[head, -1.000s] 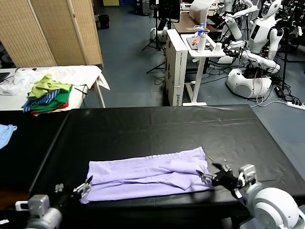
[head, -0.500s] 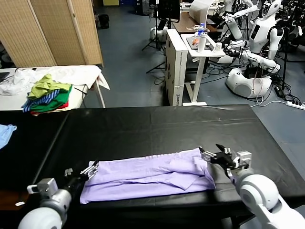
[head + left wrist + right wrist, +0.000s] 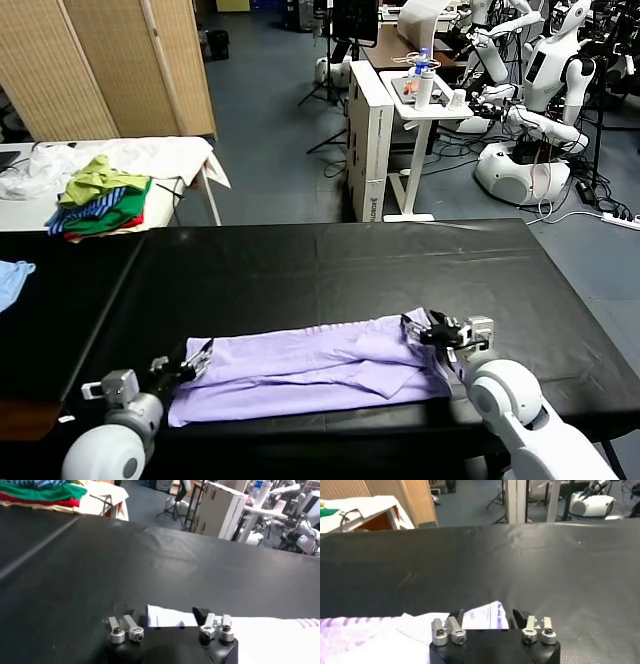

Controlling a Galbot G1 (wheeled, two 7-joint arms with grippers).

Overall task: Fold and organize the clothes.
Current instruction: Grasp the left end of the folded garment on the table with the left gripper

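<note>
1. Your lavender T-shirt lay flat along the black table's near edge.
2. Your left pincer straddled its left end, grip unclear.
3. Your right pincer straddled its right end, grip unclear.

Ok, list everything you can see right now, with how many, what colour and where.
T-shirt: one, pale lavender, folded into a long band across the near edge of the black table.
Black table: one, black, filling the middle of the head view.
Garment pile: one, green, yellow, red and striped, on the white-covered table far left.
Light blue cloth: one, at the far left edge.
Folding screen: one, tan, back left.
White cart: one, behind the table, with a bottle on it.
Other robots: several, white, back right.
Left gripper: at the shirt's left end, far corner.
Right gripper: at the shirt's right end, far corner.
</note>
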